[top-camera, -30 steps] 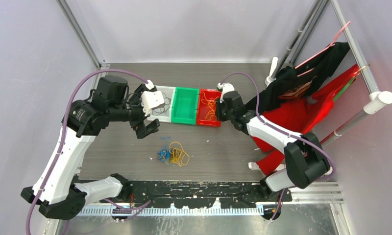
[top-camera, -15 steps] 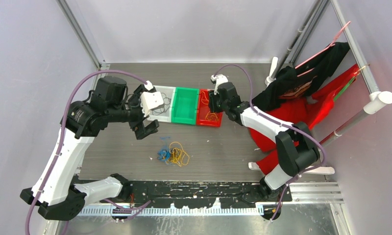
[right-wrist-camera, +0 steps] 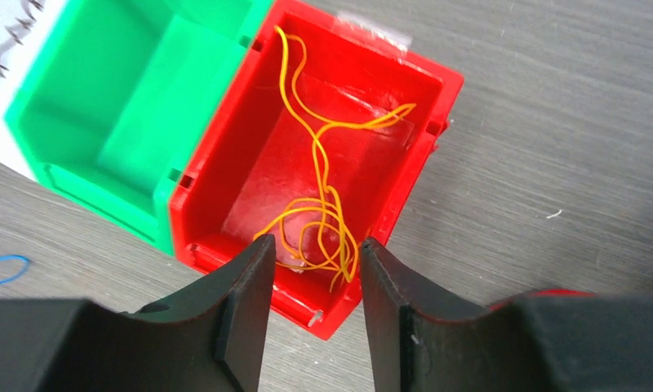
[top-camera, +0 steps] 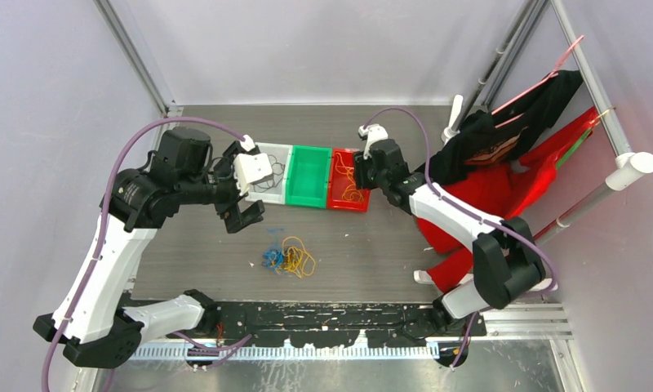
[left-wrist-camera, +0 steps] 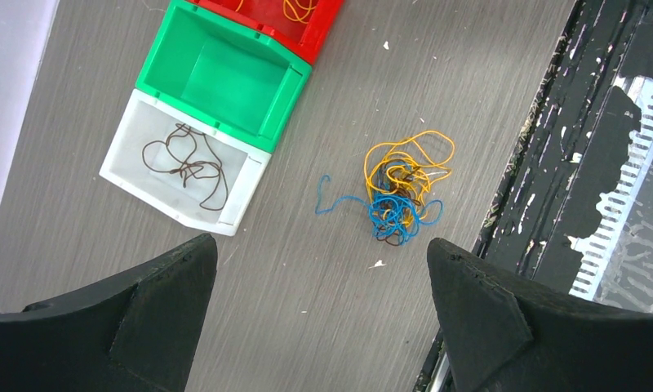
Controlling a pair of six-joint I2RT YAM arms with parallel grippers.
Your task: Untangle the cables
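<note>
A tangle of yellow-orange, blue and dark brown cables (top-camera: 287,257) lies on the grey table; it also shows in the left wrist view (left-wrist-camera: 401,192). A dark brown cable (left-wrist-camera: 184,163) lies in the white bin (top-camera: 268,191). Yellow-orange cables (right-wrist-camera: 323,204) lie in the red bin (top-camera: 336,201). The green bin (top-camera: 308,175) between them holds nothing. My left gripper (left-wrist-camera: 319,245) is wide open and empty, high above the table left of the tangle. My right gripper (right-wrist-camera: 317,245) is open and empty above the red bin's near end.
Red and black clothes (top-camera: 503,175) hang over a rail at the right, close to my right arm. A black scuffed strip (left-wrist-camera: 601,163) runs along the table's near edge. A loose blue cable end (right-wrist-camera: 5,265) lies near the green bin.
My right gripper has shifted a little over the red bin, first left and back, then right again. My left arm has barely moved. The cables lie as before.
</note>
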